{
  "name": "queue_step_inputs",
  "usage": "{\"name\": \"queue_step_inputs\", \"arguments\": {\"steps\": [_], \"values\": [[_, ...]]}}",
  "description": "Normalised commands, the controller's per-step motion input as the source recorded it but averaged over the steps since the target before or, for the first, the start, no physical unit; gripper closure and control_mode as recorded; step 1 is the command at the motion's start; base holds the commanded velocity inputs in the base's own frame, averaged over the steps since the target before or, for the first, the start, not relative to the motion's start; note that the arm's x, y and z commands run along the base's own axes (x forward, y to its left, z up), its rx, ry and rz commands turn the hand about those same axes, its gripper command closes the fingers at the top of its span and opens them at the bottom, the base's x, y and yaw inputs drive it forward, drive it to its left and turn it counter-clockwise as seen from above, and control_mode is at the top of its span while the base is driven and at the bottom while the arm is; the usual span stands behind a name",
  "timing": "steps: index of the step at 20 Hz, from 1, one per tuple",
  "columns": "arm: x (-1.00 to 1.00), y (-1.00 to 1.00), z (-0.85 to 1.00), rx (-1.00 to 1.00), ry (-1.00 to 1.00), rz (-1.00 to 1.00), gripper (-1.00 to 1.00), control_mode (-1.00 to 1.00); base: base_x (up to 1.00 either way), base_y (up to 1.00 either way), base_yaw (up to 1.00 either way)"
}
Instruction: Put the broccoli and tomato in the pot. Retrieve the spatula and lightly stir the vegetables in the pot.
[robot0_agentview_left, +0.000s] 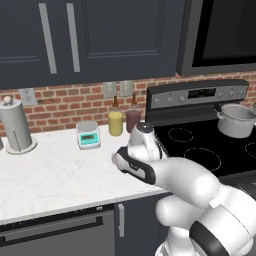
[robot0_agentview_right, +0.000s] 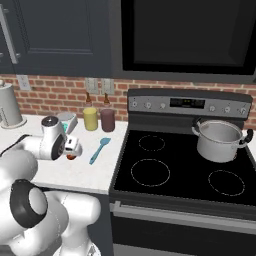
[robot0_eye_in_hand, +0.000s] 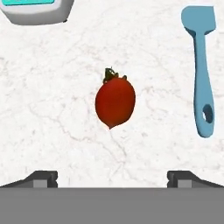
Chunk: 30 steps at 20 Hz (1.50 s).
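Hand view puts my end effector (robot0_eye_in_hand: 112, 177) wide open and empty above the tomato (robot0_eye_in_hand: 115, 103), which lies on the worktop (robot0_eye_in_hand: 52, 109) beside the spatula (robot0_eye_in_hand: 202, 65); round, it may roll from an off-centre pinch; the pot (robot0_agentview_right: 219, 140) waits far off.

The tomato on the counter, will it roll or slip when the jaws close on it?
The tomato looks rounded and lies on its side on smooth marble counter, so a nudge would probably roll it. Its glossy skin may slip. The jaws stand wide on either side, which should help centre it.

We list, left base view: paper-towel roll (robot0_agentview_left: 16, 125) far left; scale (robot0_agentview_left: 88, 134), yellow jar (robot0_agentview_left: 115, 122), maroon jar (robot0_agentview_left: 133, 120) centre; stove (robot0_agentview_left: 200, 150) right.
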Motion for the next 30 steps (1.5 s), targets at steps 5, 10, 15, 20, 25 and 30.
{"name": "queue_step_inputs", "arguments": {"steps": [5,10,15,20,25,30], "values": [[0.43,0.05,-0.15,-0.01,0.10,0.00,-1.00,-1.00,0.00,0.00,0.00],[0.36,0.00,-0.05,-0.01,0.05,-0.02,-1.00,-1.00,0.00,0.00,0.00],[0.16,0.00,-0.20,-0.04,0.03,-0.01,-1.00,-1.00,0.00,0.00,0.00],[0.01,0.00,-0.30,-0.03,0.02,0.00,-1.00,-1.00,0.00,0.00,0.00],[0.00,0.00,-0.31,-0.01,0.01,0.00,-1.00,-1.00,0.00,0.00,0.00],[0.13,0.00,-0.26,0.00,0.00,0.00,-1.00,-1.00,0.00,0.00,0.00]]}}
